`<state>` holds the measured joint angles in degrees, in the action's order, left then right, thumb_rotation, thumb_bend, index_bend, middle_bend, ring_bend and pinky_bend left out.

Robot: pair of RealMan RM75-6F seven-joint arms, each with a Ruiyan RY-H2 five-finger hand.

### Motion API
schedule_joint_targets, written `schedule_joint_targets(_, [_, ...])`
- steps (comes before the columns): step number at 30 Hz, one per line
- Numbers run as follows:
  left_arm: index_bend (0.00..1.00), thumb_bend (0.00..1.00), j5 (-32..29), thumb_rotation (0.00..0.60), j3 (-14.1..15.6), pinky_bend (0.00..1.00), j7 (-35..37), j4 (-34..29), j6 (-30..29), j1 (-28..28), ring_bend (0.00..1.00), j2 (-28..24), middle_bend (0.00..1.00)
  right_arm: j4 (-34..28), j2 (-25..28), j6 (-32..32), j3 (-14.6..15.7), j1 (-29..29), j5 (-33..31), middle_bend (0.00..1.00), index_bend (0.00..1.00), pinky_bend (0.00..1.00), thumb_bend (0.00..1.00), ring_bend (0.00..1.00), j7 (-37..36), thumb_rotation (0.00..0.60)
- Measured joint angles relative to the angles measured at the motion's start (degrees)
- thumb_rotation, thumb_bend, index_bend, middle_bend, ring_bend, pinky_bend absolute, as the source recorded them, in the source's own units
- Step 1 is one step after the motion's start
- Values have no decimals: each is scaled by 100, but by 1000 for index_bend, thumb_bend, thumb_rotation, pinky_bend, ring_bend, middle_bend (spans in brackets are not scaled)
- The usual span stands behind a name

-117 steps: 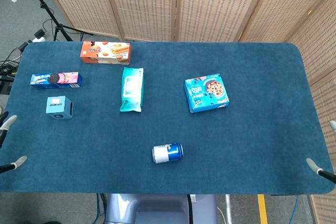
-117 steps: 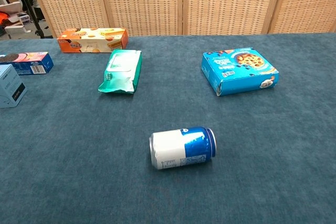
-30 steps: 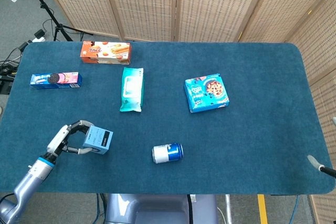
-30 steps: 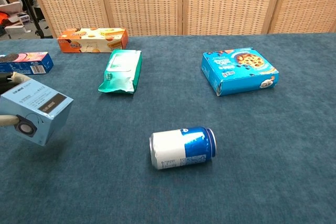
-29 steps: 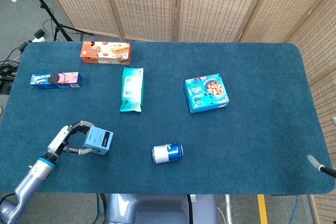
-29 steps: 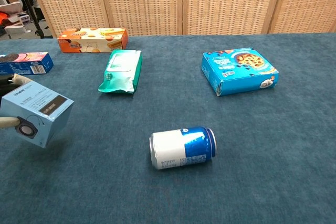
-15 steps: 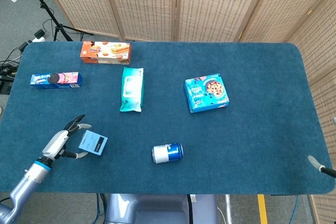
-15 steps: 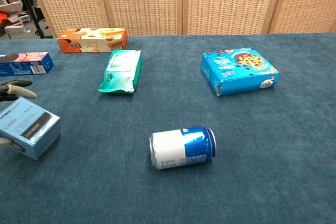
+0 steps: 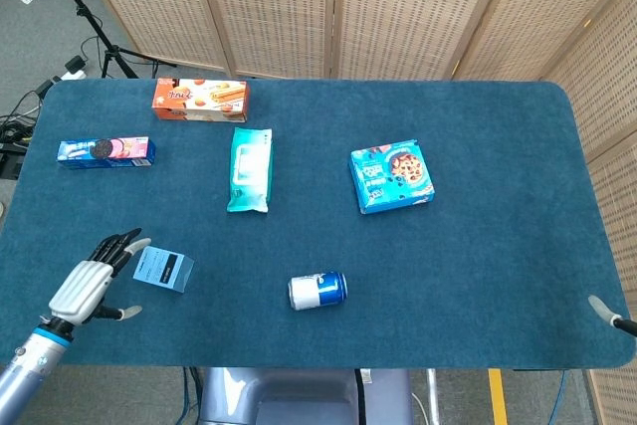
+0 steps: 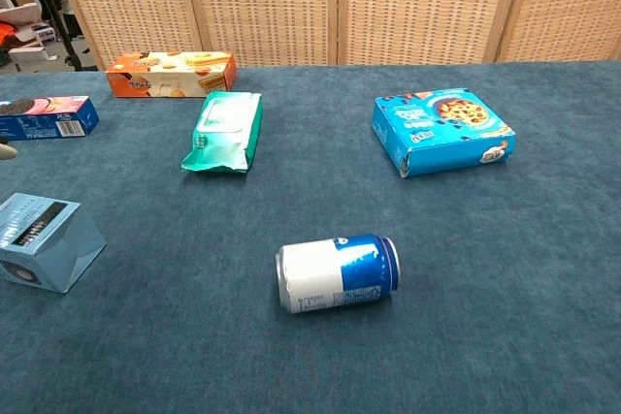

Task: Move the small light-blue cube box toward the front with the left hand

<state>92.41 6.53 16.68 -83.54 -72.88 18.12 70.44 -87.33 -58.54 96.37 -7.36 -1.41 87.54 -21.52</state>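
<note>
Small light-blue cube box (image 9: 163,270), dark label on top, circle on front

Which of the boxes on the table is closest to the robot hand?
The small light-blue cube box, just right of the open left robot hand; the other boxes lie farther back.

Both views are bright and evenly lit, seemingly from overhead. Shadows are soft and short. The can (image 10: 337,272) shows slight glare; focus is sharp.
</note>
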Motion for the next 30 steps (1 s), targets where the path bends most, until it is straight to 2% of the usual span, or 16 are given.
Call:
schedule_joint_targets(5, [0,78,-253,600,-140,0,-1289,-443,308,134,0,-87,0,27,10,-1,-19,-9,-41,0,0,0,0,0,-67,600])
schedule_joint_targets(6, [0,78,-423,600,-208,0,-1751,-592,421,181,0,-92,0,30,10,-3,-21,-9,-47,0,0,0,0,0,-73,600])
schedule_joint_targets(13, [2,80,-1480,600,-607,0,-3526,-944,1048,524,0,196,0,71,13,-75,-52,6,-133,0,0,0,0,0,-131,600])
schedule_joint_targets(17, [82,100,-1706,600,-753,0,-3789,-917,1279,724,2,449,33,87,15,-99,-66,9,-166,0,0,0,0,0,-169,600])
schedule_joint_targets(20, [162,101,-1640,600,-741,29,-3762,-789,1313,764,44,530,128,81,16,-138,-72,12,-209,0,0,0,0,0,-147,600])
schedule_joint_targets(23, [250,111,-1551,600,-702,91,-3719,-700,1318,783,121,558,213,62,25,-173,-75,18,-227,0,0,0,0,0,-147,600])
schedule_joint_targets(27, [433,145,-1497,600,-687,227,-3755,-657,1219,769,270,538,402,68,25,-147,-85,10,-221,0,0,0,0,0,-186,600])
schedule_joint_targets(30, [487,160,-1546,600,-703,270,-3802,-684,1160,744,320,479,443,71,21,-134,-86,6,-212,0,0,0,0,0,-187,600])
